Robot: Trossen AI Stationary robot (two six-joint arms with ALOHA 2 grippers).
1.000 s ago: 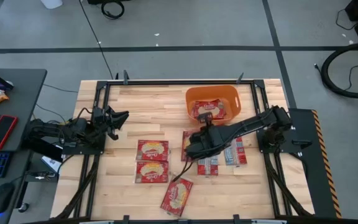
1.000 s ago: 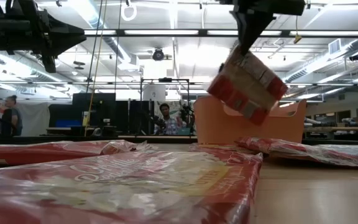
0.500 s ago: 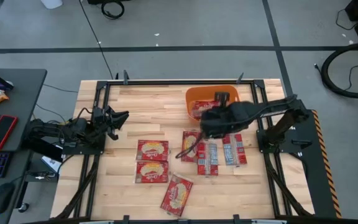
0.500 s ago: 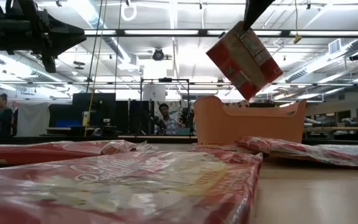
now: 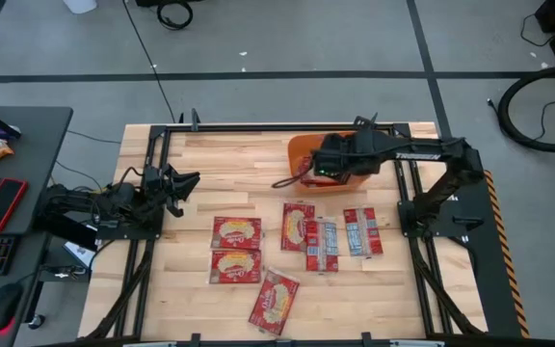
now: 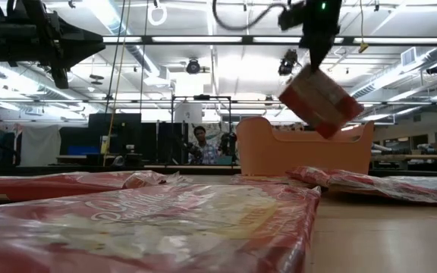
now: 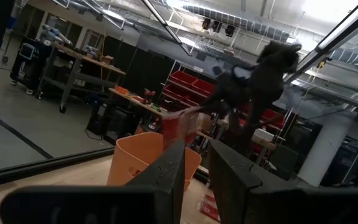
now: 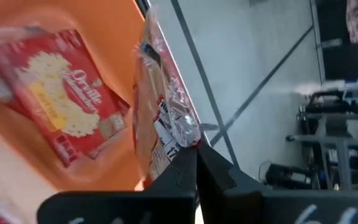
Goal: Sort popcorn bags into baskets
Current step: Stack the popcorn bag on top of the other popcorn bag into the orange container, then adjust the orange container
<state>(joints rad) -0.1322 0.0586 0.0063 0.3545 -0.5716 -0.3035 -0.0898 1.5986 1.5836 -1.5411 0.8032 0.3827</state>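
My right gripper (image 5: 308, 171) is over the orange basket (image 5: 300, 148) near the table's far edge, shut on one red popcorn bag (image 6: 321, 99) that hangs above the basket (image 6: 302, 149). Another bag (image 8: 61, 106) lies flat on the basket floor. Several bags lie flat on the wood: two at centre (image 5: 236, 232) (image 5: 235, 266), one near the near edge (image 5: 275, 301), and three striped or red ones (image 5: 298, 226) (image 5: 322, 244) (image 5: 362, 231). My left gripper (image 5: 189, 181) waits open at the table's left side. My right gripper pinches the bag's crimped end (image 8: 188, 134) between its two fingers, coming from above. The bag (image 8: 157, 106) is lifted clear and hangs tilted below the fingers, above the basket (image 8: 114, 37). In the low view its upper corner (image 6: 309, 70) sits just under the gripper (image 6: 314, 54).
The table's metal frame rails run along the left (image 5: 152, 193) and right (image 5: 408, 193) sides. A desk with a keyboard and red phone (image 5: 1, 204) stands beyond the left edge. Bare wood lies between the left gripper and the basket.
My right gripper, shut on the bag, has swung from above the bags at the table's centre toward the far edge and now hangs over the basket. The bag rose with it, then came a little lower. The other bags and the left arm have kept still.
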